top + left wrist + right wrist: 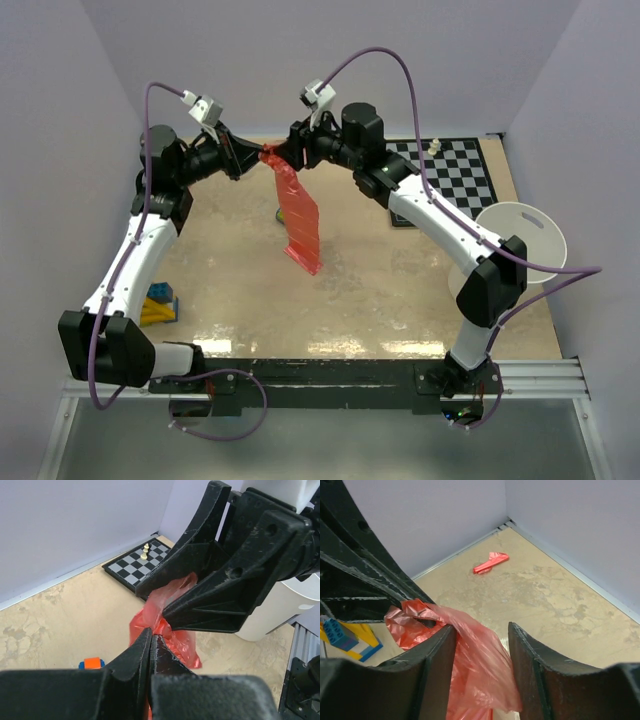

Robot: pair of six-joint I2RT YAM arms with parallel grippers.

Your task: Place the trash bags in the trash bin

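A thin translucent red trash bag (300, 215) hangs in the air over the back middle of the table, its top bunched where both grippers meet. My left gripper (262, 155) is shut on that bunched top (170, 630), fingertips pressed together (151, 632). My right gripper (285, 157) faces it from the right, with its jaws apart (482, 630) and bag film (475, 660) lying in the gap against the left finger. The white trash bin (495, 215) stands at the right edge of the table, partly behind my right arm, and shows in the left wrist view (270, 615).
A black-and-white checkerboard (450, 170) with small chess pieces (145, 551) lies at the back right. Yellow and blue toy blocks (160, 305) sit near the left arm. Another red trash bag, folded thin, lies by the left wall.
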